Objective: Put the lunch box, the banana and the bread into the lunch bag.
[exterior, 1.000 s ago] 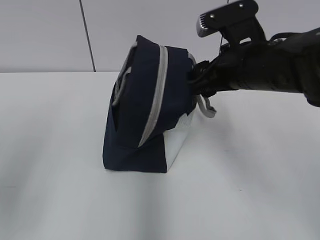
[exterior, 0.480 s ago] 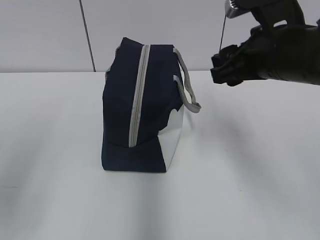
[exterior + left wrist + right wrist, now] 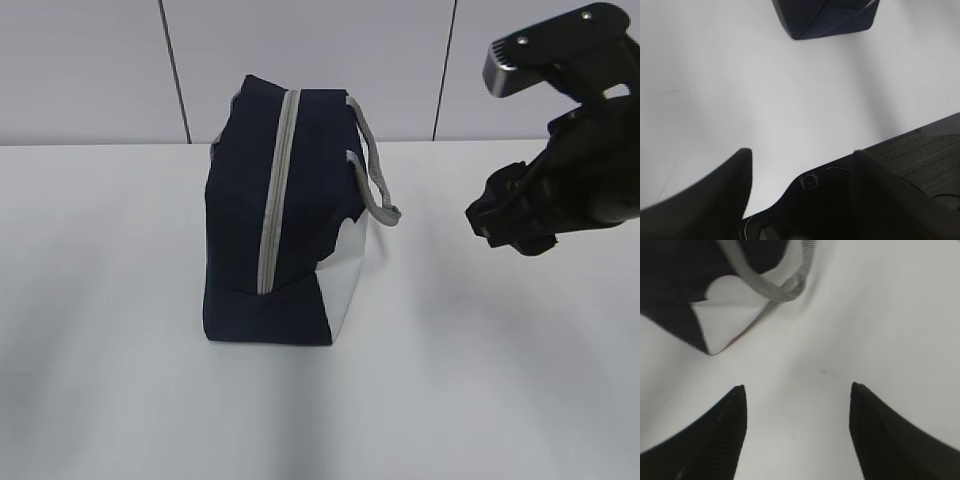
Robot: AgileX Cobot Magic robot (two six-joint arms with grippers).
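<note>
Left gripper (image 3: 800, 165): jaws spread wide over bare table (image 3: 740, 90), nothing between them; the arm does not show in the exterior view.
Lunch bag (image 3: 270, 230): a second ago it leaned right with the right arm at its handle side; it now stands upright and square on the table, left of centre, white side panel toward the right.
Zipper (image 3: 273, 210): the grey strip runs down the near end and looks closed.
Handle (image 3: 372, 175): the grey webbing loop hangs loose off the right side, touched by nothing.
Right gripper (image 3: 797, 405): it has let go and backed off to the right; jaws parted and empty, the bag's white corner and handle loop ahead of them, well apart.
Lunch box, banana, bread: none in view.
Meaning: probably the bag is packed and set down; the contents are hidden, so I cannot confirm it.
</note>
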